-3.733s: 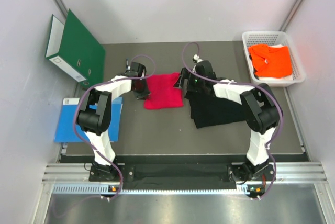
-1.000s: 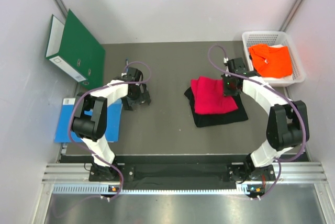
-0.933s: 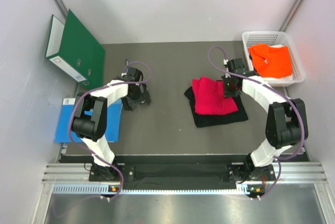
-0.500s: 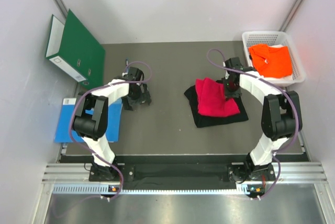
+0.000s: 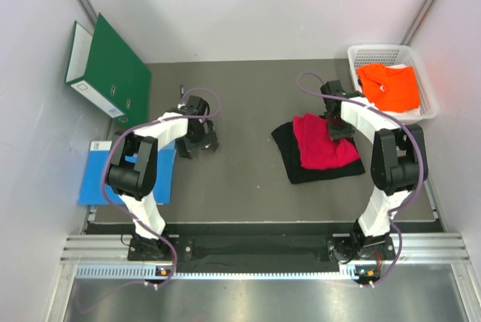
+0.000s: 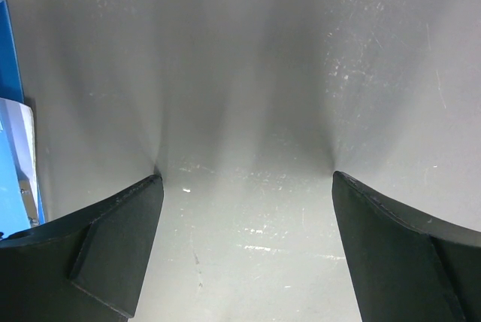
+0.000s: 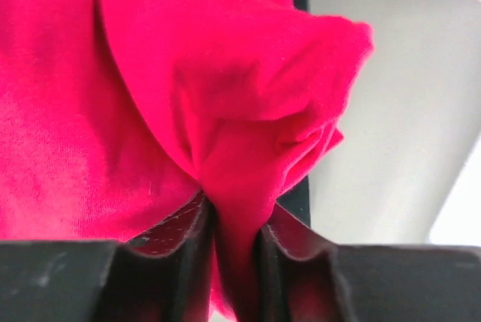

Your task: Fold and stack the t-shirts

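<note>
A: Red t-shirt (image 5: 323, 145) is the one in play, out on the right half of the counter (image 5: 240, 179). But sweep it from the left for me.

B: Far left, a green binder (image 5: 109, 74) stands tilted against the wall. Nearer to us, a blue sheet (image 5: 94, 183) lies flat at the counter's left edge.

A: And the left pincer (image 5: 197, 141)?

B: Low over bare counter, just right of that sheet and well apart from any cloth. The wrist view shows its fingers (image 6: 113, 250) spread wide. There's only grey surface between them, and a sliver of blue at the left border.

A: On to the middle-right.

B: The black t-shirt (image 5: 297, 165) lies folded flat. The red t-shirt sits on top of it, with black showing along the left and near sides.

A: Right pincer (image 5: 340, 128)?

B: At the red one's far right corner. Its wrist view settles it: fingers (image 7: 180, 258) pressed together on a bunched fold of red cloth, and the pinched part is puckered up.

A: Far right?

B: A white basket (image 5: 379, 50) in the far corner. The orange t-shirt (image 5: 389, 87) lies loosely in it, apart from the other two.
</note>
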`<state>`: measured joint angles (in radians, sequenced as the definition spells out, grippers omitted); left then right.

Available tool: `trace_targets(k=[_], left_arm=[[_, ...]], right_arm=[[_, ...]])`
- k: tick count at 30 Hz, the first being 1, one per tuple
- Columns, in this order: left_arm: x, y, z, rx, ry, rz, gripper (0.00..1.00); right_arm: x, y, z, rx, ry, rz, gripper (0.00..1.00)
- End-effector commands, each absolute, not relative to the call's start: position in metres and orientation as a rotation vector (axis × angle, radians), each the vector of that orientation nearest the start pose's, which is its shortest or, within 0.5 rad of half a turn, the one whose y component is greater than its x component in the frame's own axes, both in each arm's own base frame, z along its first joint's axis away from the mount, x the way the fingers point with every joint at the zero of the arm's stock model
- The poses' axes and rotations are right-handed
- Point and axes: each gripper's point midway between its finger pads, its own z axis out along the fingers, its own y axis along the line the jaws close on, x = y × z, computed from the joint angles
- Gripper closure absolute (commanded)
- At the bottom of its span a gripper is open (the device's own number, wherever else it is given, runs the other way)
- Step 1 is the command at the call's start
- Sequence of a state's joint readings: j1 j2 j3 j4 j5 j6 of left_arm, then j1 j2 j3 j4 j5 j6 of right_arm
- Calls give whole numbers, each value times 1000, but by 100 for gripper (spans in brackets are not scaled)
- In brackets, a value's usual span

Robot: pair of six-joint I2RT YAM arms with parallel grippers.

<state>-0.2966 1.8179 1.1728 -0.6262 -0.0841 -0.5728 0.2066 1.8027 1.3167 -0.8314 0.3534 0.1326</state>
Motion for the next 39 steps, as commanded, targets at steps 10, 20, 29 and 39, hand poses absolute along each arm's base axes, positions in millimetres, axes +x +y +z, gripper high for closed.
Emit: trace_targets(k=[10, 20, 29, 39], left_arm=[[324, -239, 42, -53, 2710, -450, 2], [286, -342, 63, 167, 2576, -694, 6], [300, -382, 101, 181, 2447, -834, 8], [323, -422, 109, 225, 2427, -889, 22]], right_arm=[[348, -5, 126, 81, 2510, -752, 0], [344, 76, 128, 14, 2422, -36, 57], [342, 92, 53, 43, 2628, 8, 100], [346, 94, 28, 65, 2683, -12, 100]])
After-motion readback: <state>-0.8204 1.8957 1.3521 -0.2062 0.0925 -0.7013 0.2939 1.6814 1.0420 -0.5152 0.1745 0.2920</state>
